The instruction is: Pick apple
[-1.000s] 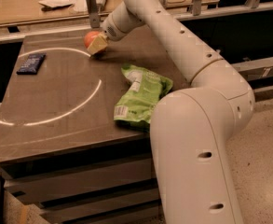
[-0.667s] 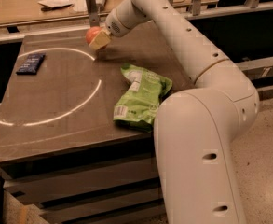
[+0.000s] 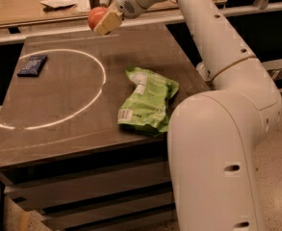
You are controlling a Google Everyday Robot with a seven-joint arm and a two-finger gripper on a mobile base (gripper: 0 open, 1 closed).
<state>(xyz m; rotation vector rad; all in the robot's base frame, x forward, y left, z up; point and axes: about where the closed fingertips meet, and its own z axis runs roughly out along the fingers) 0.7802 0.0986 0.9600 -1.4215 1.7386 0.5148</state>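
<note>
The claw (image 3: 102, 22) is at the far edge of the tabletop (image 3: 58, 105), left of centre, clenched around the apple (image 3: 96, 16). The apple is small, round and red-orange, and it shows against the rail behind the tabletop. One tan finger (image 3: 108, 22) lies across its right side. The other finger is hidden behind the fruit.

The green snack bag (image 3: 147, 100) lies crumpled on the right half of the tabletop. It has a white label panel with a barcode at its near left corner and a white patch near its far end, but none of the print is readable. Its right edge disappears behind the robot's white base (image 3: 217, 167).

A dark blue packet (image 3: 32, 65) lies flat at the far left, just inside a pale arc (image 3: 98, 78) of light reflected on the tabletop. Its faint lettering cannot be read.

The white arm (image 3: 212, 28) is cut off by the upper edge near the wrist. The far bench (image 3: 44, 11) holds papers and small dark items that are too indistinct to name.
</note>
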